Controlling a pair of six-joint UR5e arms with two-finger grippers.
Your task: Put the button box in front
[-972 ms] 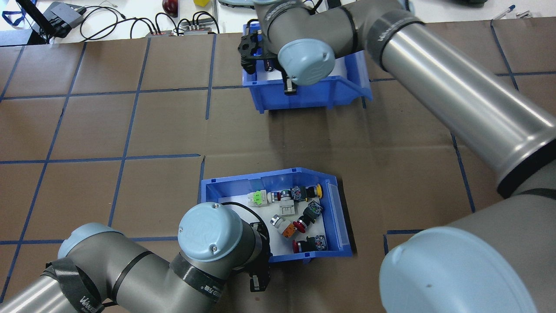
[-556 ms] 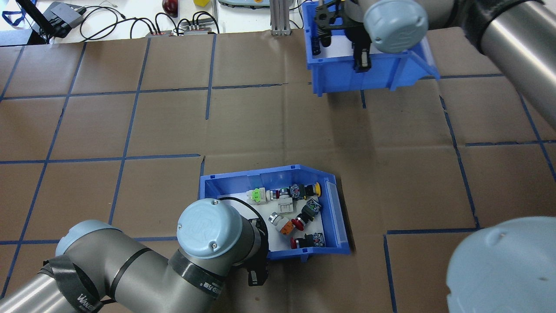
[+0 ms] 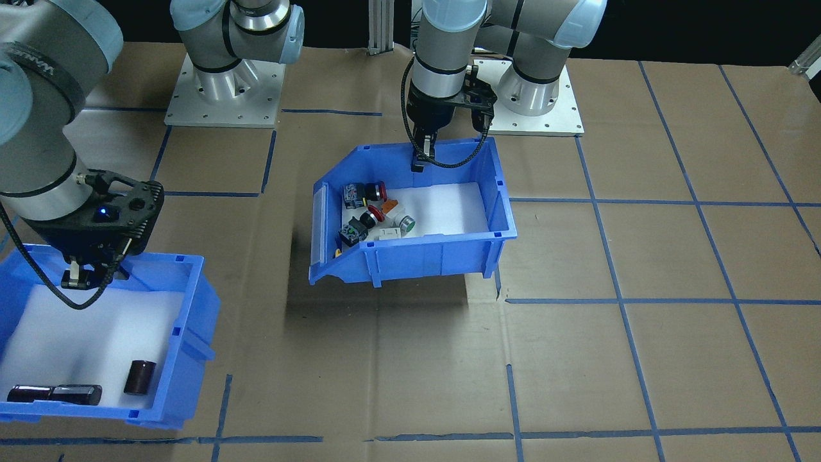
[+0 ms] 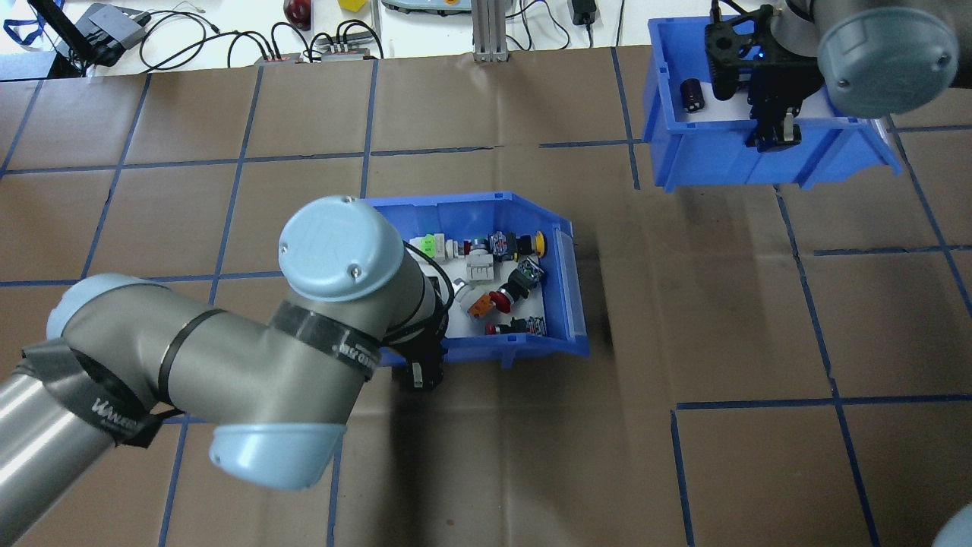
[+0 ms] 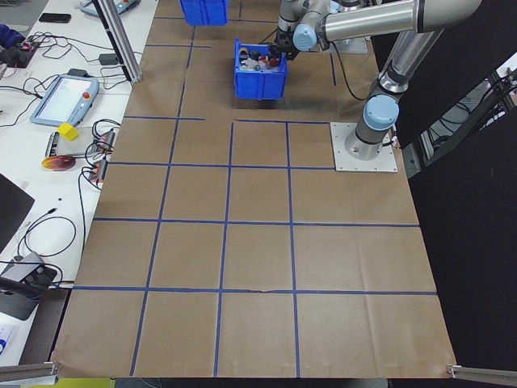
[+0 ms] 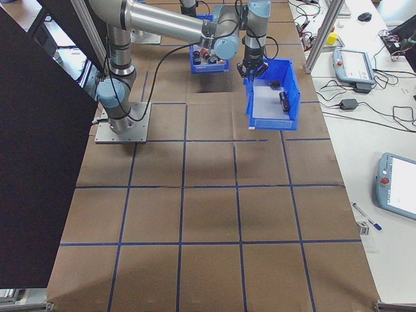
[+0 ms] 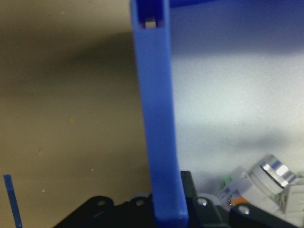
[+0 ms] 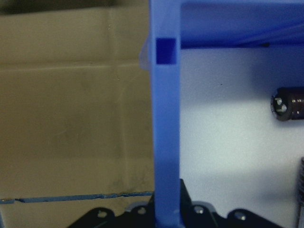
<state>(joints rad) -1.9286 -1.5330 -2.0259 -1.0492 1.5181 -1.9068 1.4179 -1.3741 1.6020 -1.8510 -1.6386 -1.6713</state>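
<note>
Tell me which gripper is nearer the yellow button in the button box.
Left. The left gripper clamps the near wall of the button box that holds the yellow button. The right gripper is far off, clamped on the other blue bin.

Blue button box point(image 4: 566, 289) with white foam floor, red, yellow, orange, green switches point(image 4: 507, 279); brown table point(image 4: 486, 456) gridded in blue tape.
</note>
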